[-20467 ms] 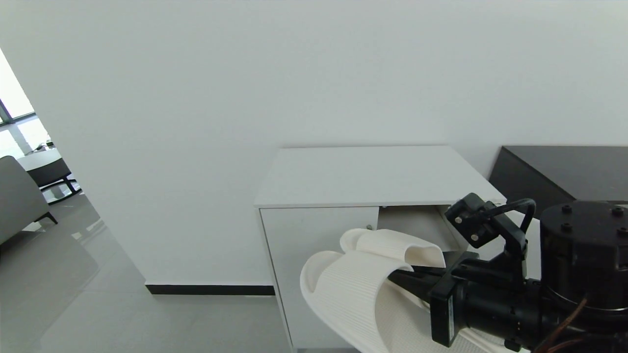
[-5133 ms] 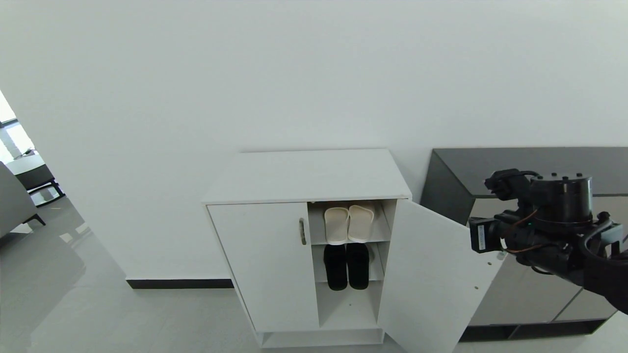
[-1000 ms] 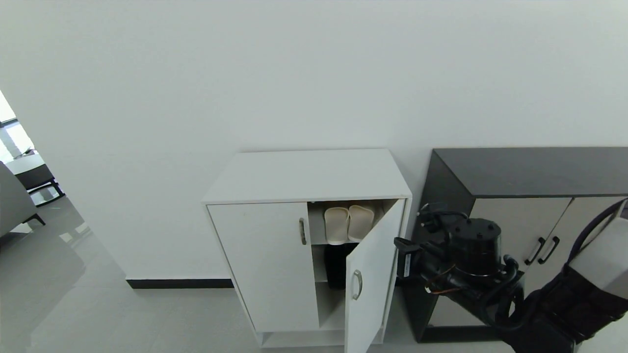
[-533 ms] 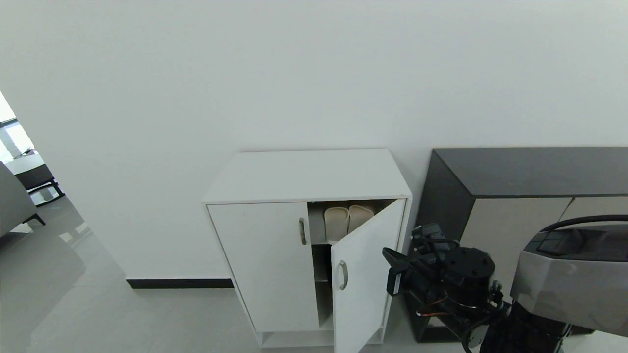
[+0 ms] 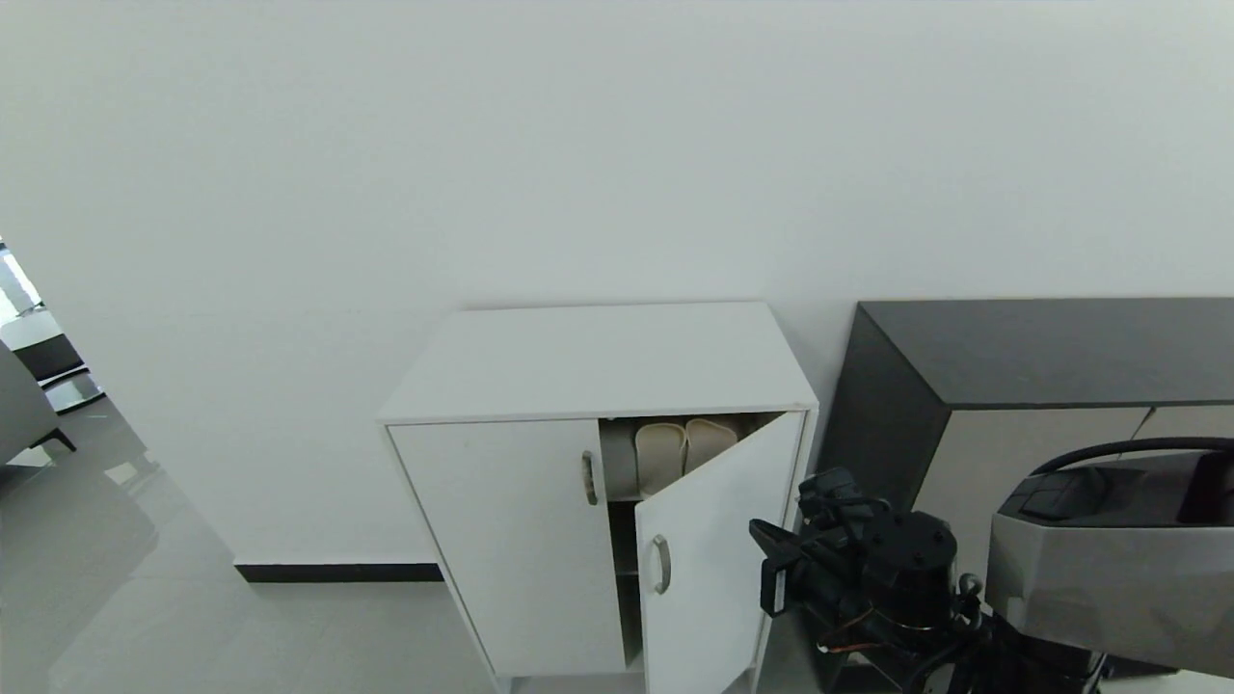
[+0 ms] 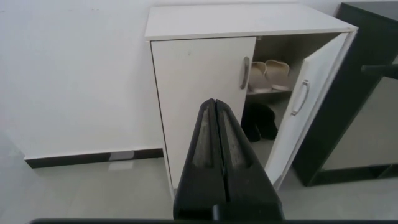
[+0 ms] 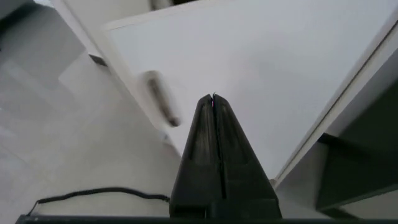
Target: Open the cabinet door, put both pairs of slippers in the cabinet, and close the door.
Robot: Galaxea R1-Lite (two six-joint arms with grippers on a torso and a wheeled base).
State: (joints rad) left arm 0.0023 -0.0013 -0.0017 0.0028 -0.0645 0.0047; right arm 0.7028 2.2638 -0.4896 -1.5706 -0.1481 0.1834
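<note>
1. The white cabinet (image 5: 598, 361) stood against the wall. I saw its left door (image 5: 511, 540) shut and its right door (image 5: 718, 540) swung partly open.
2. Inside the cabinet, the white slippers (image 5: 680, 448) lay side by side on the top shelf. The black slippers (image 6: 261, 121) sat on the shelf below them.
3. My right end effector (image 7: 213, 99) was pressed together and empty. It pointed at the outer face of the right door, beside the door handle (image 7: 160, 99). I could not tell whether it touched the door.
4. My left end effector (image 6: 215, 102) was also pressed together and held nothing, well back from the cabinet's front.
5. A dark sideboard (image 5: 1041, 352) stood just to the right of the cabinet.
</note>
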